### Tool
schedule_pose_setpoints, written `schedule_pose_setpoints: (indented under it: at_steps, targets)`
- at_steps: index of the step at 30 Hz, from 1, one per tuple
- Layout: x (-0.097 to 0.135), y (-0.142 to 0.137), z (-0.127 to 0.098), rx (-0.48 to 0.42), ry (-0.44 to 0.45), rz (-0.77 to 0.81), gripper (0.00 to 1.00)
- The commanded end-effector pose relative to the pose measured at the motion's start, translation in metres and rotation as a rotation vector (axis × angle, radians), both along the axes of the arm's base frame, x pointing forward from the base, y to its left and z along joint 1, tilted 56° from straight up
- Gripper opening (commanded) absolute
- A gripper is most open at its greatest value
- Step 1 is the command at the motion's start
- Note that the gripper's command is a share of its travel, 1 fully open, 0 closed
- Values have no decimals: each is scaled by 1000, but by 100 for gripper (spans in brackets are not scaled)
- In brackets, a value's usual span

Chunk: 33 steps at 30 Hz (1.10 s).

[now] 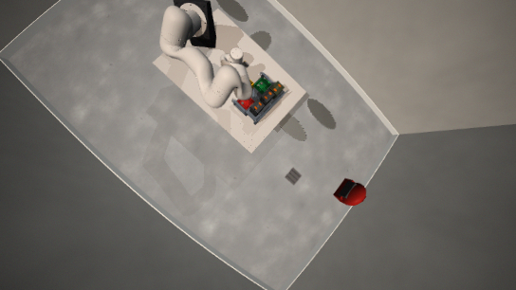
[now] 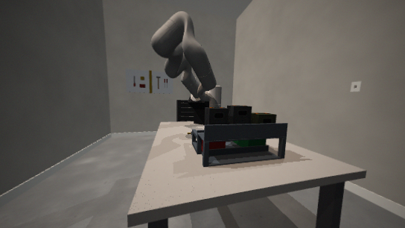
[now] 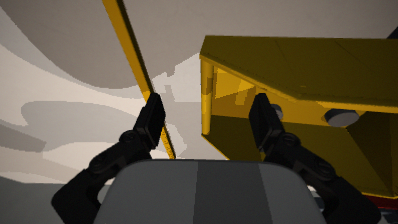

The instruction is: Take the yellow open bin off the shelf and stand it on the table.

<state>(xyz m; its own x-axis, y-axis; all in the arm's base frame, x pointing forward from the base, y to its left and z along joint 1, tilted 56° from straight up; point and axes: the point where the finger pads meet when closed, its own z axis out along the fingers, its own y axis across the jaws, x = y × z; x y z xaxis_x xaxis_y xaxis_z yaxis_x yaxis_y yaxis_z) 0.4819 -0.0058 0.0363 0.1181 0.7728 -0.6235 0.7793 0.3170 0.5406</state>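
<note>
The yellow open bin (image 3: 300, 60) fills the right of the wrist view, with round grey parts (image 3: 342, 118) inside. My gripper (image 3: 206, 104) is open. The bin's front lip lies between the spread fingers without touching either, one finger outside the bin and the other over its mouth. The arm and shelf mostly hide the bin in the top and exterior views, so I cannot tell what is under its base. The blue-grey shelf (image 2: 246, 131) holds a red bin (image 1: 246, 102) (image 2: 214, 144) and a green bin (image 1: 262, 85) (image 2: 253, 142) below, and several dark bins (image 2: 240, 114) on top, looking level.
A thin yellow strip (image 3: 129, 50) crosses the left of the wrist view, passing behind the left finger. The shelf stands on the pale table (image 1: 251, 139) (image 2: 164, 190). A bit of red shows just past the yellow bin at the lower right of the wrist view.
</note>
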Motion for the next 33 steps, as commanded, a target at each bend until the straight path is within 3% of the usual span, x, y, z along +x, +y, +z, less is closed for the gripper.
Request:
schedule_pose_setpoints:
  at_steps: [1, 27, 33]
  targets:
    - [0, 0, 0, 0, 0, 1, 100]
    - [0, 0, 0, 0, 0, 1, 100]
    - [-34, 30, 31, 0, 0, 0, 100]
